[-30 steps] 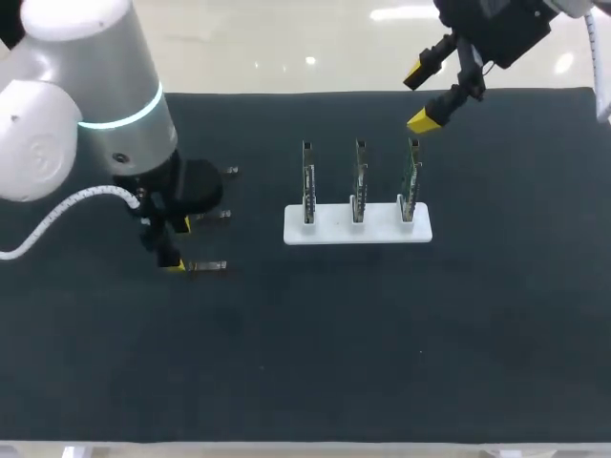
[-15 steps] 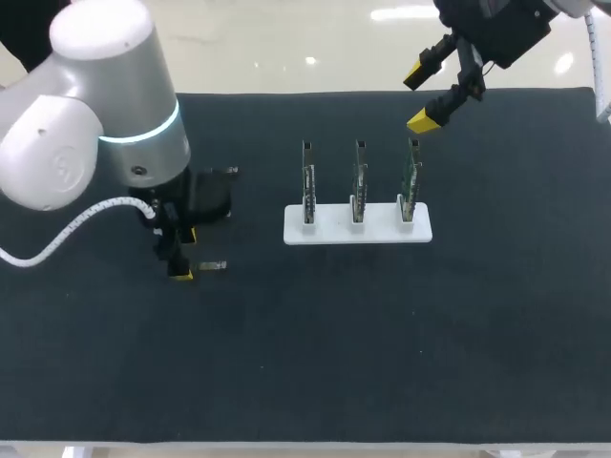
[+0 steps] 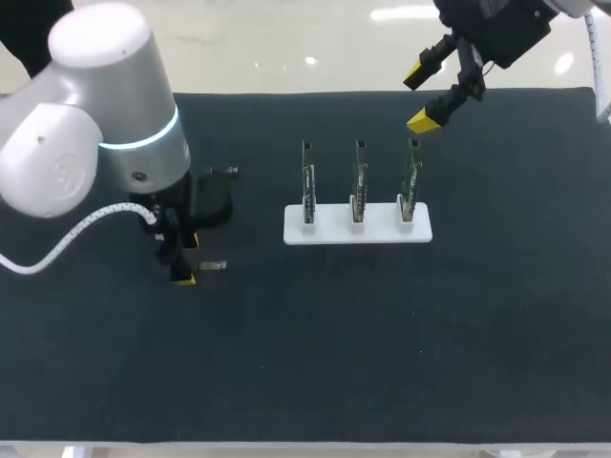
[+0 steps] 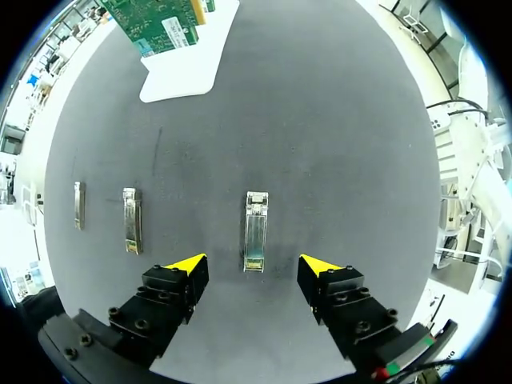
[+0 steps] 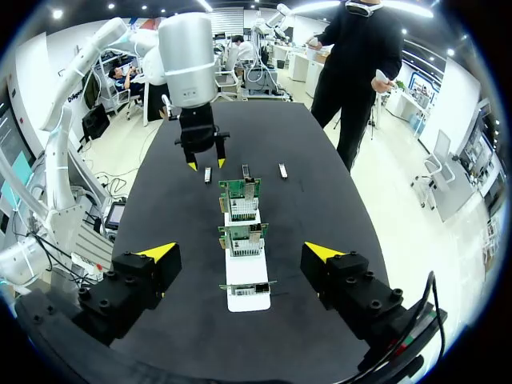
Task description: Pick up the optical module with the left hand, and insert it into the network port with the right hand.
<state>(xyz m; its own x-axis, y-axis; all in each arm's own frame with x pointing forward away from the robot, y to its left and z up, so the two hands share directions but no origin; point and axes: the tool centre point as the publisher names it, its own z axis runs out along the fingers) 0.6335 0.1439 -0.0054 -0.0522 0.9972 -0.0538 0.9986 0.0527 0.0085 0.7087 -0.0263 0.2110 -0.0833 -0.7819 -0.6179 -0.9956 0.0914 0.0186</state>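
Note:
Three small silver optical modules lie in a row on the black mat at the left. The nearest module point(image 3: 212, 266) point(image 4: 255, 232) lies just ahead of my left gripper point(image 3: 188, 259) point(image 4: 254, 267), lined up with the gap between its open fingers and touching neither. A second module point(image 4: 132, 220) and a third module point(image 4: 78, 204) point(image 3: 230, 172) lie off to one side. Three green network cards point(image 3: 358, 176) point(image 5: 241, 194) stand upright in a white holder point(image 3: 334, 230) point(image 5: 237, 303). My right gripper point(image 3: 426, 93) point(image 5: 240, 253) hangs open and empty above the holder's right end.
The mat's front half and its right side hold nothing but bare black surface. In the right wrist view the holder runs straight ahead of the fingers, with my left arm point(image 5: 190, 56) at the far end of the table.
My left arm has moved down toward the mat, bringing its open fingers in line with the nearest module and covering the middle one in the head view. The right arm has stayed put.

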